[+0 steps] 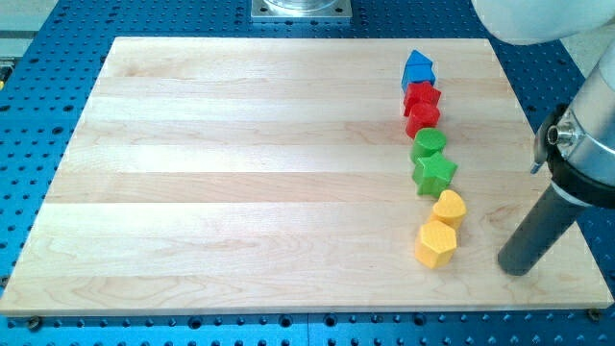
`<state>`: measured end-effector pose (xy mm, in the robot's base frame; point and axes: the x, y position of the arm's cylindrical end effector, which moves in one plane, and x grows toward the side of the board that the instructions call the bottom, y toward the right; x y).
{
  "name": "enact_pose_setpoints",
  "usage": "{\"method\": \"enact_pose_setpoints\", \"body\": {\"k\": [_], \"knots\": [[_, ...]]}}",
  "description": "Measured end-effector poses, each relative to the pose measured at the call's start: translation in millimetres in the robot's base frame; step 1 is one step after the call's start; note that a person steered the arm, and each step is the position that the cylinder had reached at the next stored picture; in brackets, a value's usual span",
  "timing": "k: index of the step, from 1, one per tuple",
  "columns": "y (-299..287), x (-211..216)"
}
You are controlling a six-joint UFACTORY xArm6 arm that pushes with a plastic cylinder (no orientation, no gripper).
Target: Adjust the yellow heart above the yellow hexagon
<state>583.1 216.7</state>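
The yellow heart (pixel 449 208) lies on the wooden board (pixel 240 173) at the view's right, just above and touching the yellow hexagon (pixel 435 243). My tip (pixel 515 268) rests on the board to the right of the hexagon, a block's width or so away and slightly lower. It touches no block.
A column of blocks runs up from the heart: a green star (pixel 434 174), a green round block (pixel 429 145), a red block (pixel 423 119), a red star (pixel 421 96) and a blue block (pixel 417 69). The board's right edge (pixel 557 173) is close to my tip.
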Motion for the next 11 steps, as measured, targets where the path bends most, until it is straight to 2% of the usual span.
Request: {"method": "enact_pose_setpoints", "body": {"k": [2, 5, 6, 7, 8, 11], "knots": [[-2.5, -57.2], [-46.1, -55.6], [-0.5, -48.2], [62.7, -11.8], [127.2, -8.4], [127.9, -14.2]]}}
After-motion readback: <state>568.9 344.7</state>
